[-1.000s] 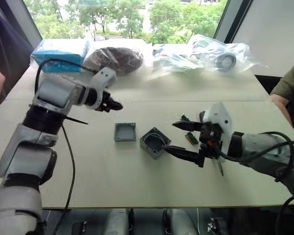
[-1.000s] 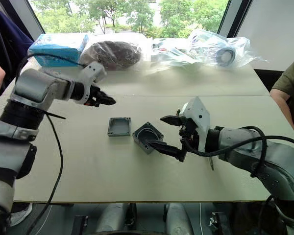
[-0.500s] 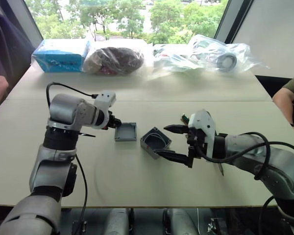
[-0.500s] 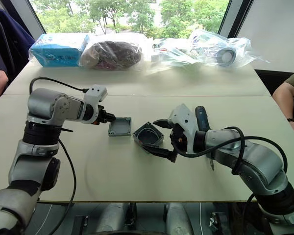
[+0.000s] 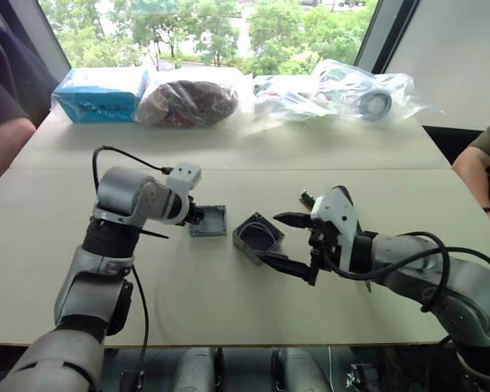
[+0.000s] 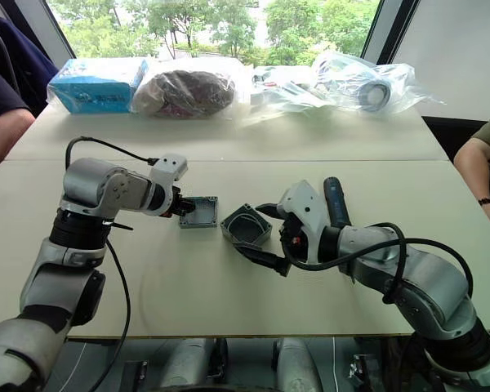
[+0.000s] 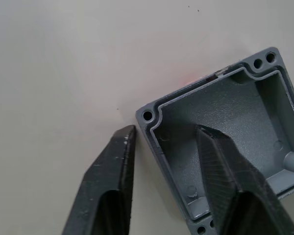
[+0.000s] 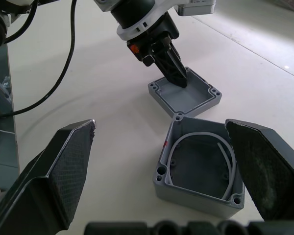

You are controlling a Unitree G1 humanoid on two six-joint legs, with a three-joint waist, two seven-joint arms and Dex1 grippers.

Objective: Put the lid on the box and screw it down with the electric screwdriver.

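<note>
Reaching from the table's (image 5: 229,318) near right edge, the right gripper (image 5: 284,242) has its black fingers spread wide, holding nothing, just at 3 o'clock of the box (image 5: 258,238). That box sits open-topped at mid-table, a white wire curled inside. Just at 9 o'clock of it lies the lid (image 5: 209,220), rim up. The left gripper (image 7: 164,161) straddles the lid's near-left wall, one finger inside the hollow and one outside, parted, not yet clamped. Farther off at 2 o'clock lies the electric screwdriver (image 6: 336,201), behind the right arm.
</note>
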